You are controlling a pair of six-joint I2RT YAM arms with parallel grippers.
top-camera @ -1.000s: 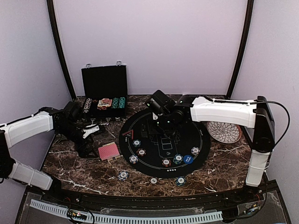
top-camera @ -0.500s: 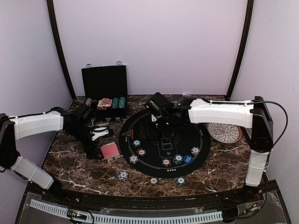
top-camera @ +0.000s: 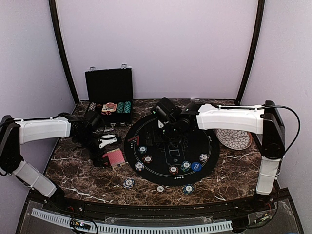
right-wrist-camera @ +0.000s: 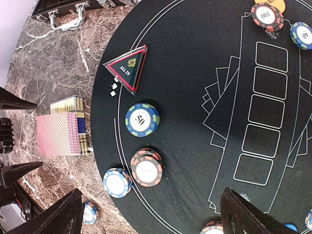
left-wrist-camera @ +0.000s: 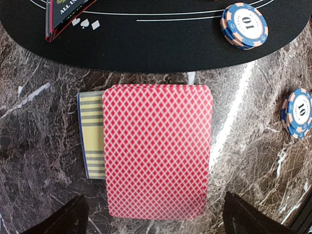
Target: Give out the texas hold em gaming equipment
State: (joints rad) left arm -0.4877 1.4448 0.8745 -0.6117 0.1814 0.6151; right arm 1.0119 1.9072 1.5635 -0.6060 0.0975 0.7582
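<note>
The mat (top-camera: pixel 201 139) sat mid-table (top-camera: pixel 73 168), with the case (top-camera: pixel 109 92) behind it to the left and the plate (top-camera: pixel 234 138) just off its right edge. The card deck (left-wrist-camera: pixel 158 151) lay just left of the mat, on what looked like another pack (left-wrist-camera: pixel 92 136). Most chips (top-camera: pixel 147 159) sat along the mat's near edge, a few on the table in front.

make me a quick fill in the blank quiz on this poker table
The deck of cards lies on the marble with its ____ back up.
The chip at the edge of the mat is numbered ____.
The triangular marker reads ALL ____.
The left gripper hangs with jaws ____.
Missing words: red; 10; IN; open.
</note>
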